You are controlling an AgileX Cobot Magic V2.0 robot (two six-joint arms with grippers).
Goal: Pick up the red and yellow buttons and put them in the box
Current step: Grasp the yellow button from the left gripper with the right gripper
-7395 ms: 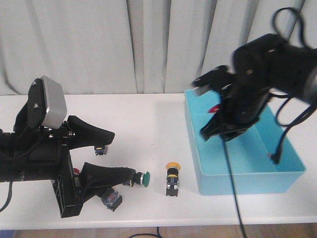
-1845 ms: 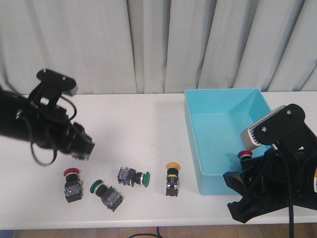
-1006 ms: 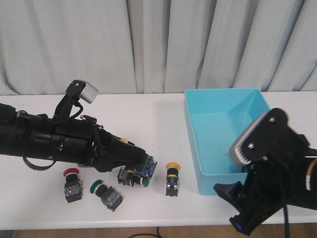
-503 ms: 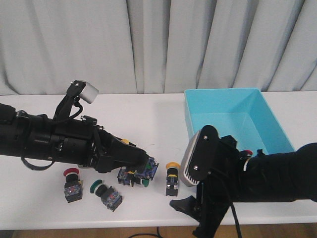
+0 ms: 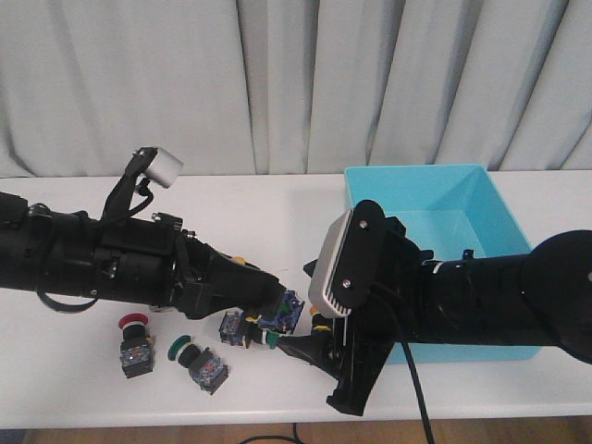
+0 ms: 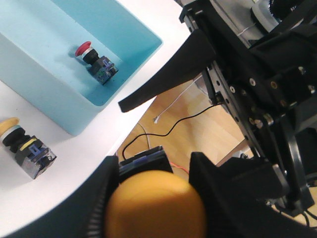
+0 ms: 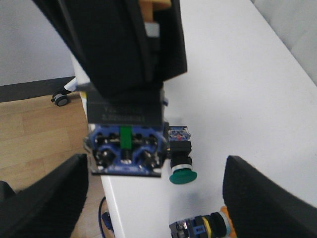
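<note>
White table (image 5: 277, 199), curtain behind. Left gripper (image 5: 277, 310) clenched on yellow button (image 6: 156, 206); right gripper (image 5: 310, 350) spread. We should close right gripper on button, then open left to hand it over.

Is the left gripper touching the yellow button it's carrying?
Touching. In the left wrist view the yellow button sits clamped between the left gripper's fingers, pressed against both sides of its cap with no gap.
</note>
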